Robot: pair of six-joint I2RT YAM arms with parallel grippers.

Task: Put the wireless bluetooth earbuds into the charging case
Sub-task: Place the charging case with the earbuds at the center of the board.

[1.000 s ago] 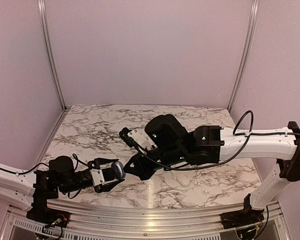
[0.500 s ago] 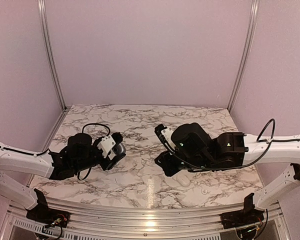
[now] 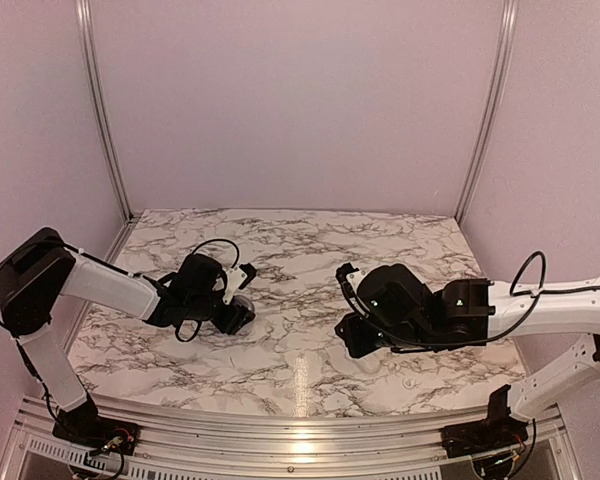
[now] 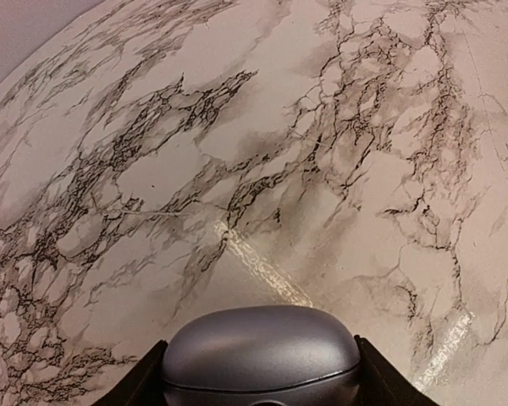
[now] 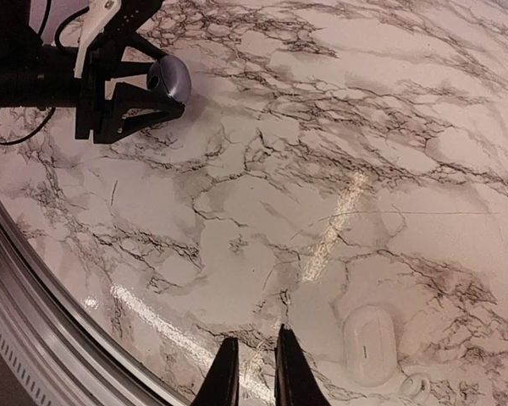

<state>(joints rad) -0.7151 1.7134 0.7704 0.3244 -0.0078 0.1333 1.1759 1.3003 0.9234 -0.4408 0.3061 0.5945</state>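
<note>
One charging case (image 4: 261, 351), a smooth grey-lavender pebble with a seam round it, is clamped between the two fingers of the left tool (image 3: 238, 314) over the left half of the marble table (image 3: 300, 260). Can't tell if it's touching the surface or just above it. The right tool (image 5: 256, 338) sits well apart on the right half, fingers pinched nearly together with nothing in them. Just beside it on the table lie a white oval thing (image 5: 370, 342) with a short slit and a tiny white bit (image 5: 415, 387).
</note>
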